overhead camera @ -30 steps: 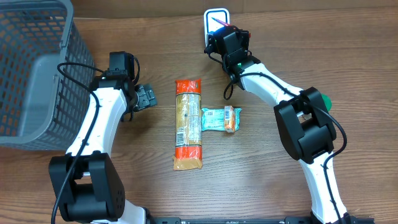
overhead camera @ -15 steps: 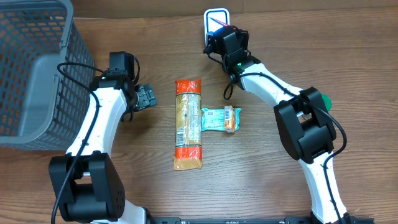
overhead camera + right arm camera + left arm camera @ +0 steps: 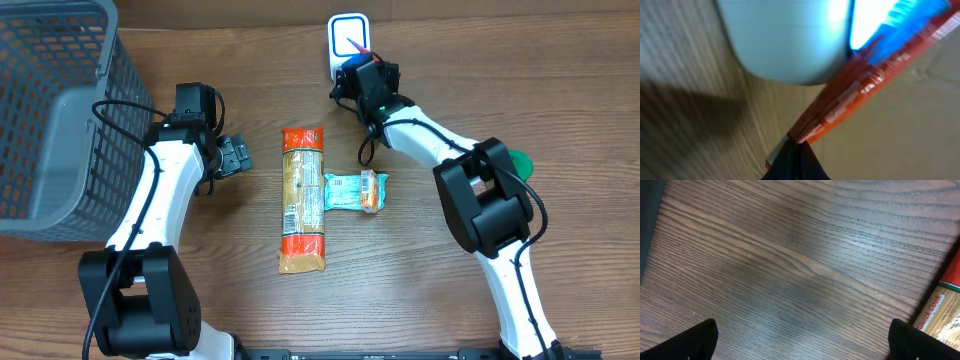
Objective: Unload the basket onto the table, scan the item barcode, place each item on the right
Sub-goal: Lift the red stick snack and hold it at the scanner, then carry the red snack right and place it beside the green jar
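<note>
Overhead: basket (image 3: 60, 140) left; pasta pack (image 3: 303, 200) beside snack bar (image 3: 355, 190).

Wooden table (image 3: 400, 290), brown, w/ clear grain. At the far left stands a grey mesh basket (image 3: 60, 140), partly cut by the frame edge. Approx. in the middle lies a long packet (image 3: 303, 200), orange at both ends, beige between. A small packet (image 3: 355, 190), pale teal w/ an orange right end, lies crosswise, its left end touching the long one's right side. At the right is a small green thing (image 3: 521, 160), mostly hidden; can't tell what.
</note>
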Robot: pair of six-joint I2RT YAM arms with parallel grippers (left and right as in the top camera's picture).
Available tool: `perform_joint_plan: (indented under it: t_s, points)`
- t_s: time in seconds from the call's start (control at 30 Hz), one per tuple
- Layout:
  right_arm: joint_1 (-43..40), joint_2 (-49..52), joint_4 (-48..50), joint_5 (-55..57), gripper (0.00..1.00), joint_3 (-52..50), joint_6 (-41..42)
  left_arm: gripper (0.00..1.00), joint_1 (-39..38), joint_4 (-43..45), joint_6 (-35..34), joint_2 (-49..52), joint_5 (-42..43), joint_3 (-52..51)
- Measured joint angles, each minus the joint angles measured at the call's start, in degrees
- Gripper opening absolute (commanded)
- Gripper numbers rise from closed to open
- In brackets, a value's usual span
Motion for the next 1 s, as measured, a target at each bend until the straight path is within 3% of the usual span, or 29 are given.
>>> perform_joint_plan:
  t_s: [0.47, 0.7, 0.87, 1.0]
  points:
    - [0.1, 0.3, 11.1, 6.1, 0.03, -0.3, -2.0, 1.0, 0.0, 0.0, 0.0, 0.0, 0.0, 0.0]
    - [1.4, -4.4, 8.7, 8.2, 0.04, -0.9, 7.3, 1.0, 0.0, 0.0, 0.0, 0.0, 0.0, 0.0]
    - [2.5, -18.5, -9.0, 9.0, 0.03, -0.8, 24.5, 1.0, 0.0, 0.0, 0.0, 0.0, 0.0, 0.0]
    - [2.2, -31.9, -41.8, 5.7, 0.04, 0.3, 49.5, 1.0, 0.0, -0.1, 0.0, 0.0, 0.0, 0.0]
